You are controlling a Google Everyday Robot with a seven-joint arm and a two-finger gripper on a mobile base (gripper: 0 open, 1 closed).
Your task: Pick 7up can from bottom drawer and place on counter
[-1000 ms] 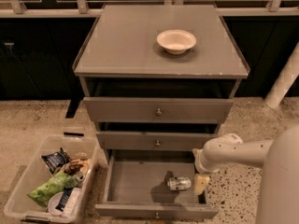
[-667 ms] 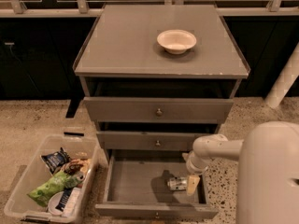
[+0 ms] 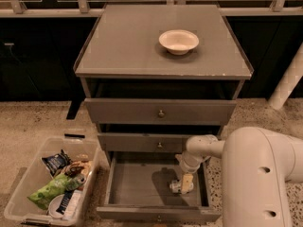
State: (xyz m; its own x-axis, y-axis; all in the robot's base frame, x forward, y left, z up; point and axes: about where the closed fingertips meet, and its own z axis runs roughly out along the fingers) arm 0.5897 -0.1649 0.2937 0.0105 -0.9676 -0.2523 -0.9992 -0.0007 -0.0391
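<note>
The bottom drawer (image 3: 135,183) is pulled open below two closed grey drawers. The 7up can (image 3: 174,187), small and silvery, lies on its side on the drawer floor toward the right. My gripper (image 3: 185,183) reaches down into the drawer from the right and sits right at the can, partly covering it. My white arm (image 3: 255,174) fills the lower right. The counter (image 3: 137,46) is the flat grey cabinet top.
A cream bowl (image 3: 178,41) stands on the counter at the back right. A clear plastic bin (image 3: 26,188) with a green snack bag (image 3: 51,189) and other packets stands on the floor left of the drawer. A white post (image 3: 289,79) leans at the right.
My arm has swung left and further over the drawer. The gripper has come down from the drawer's right edge onto the can. The can has not moved.
</note>
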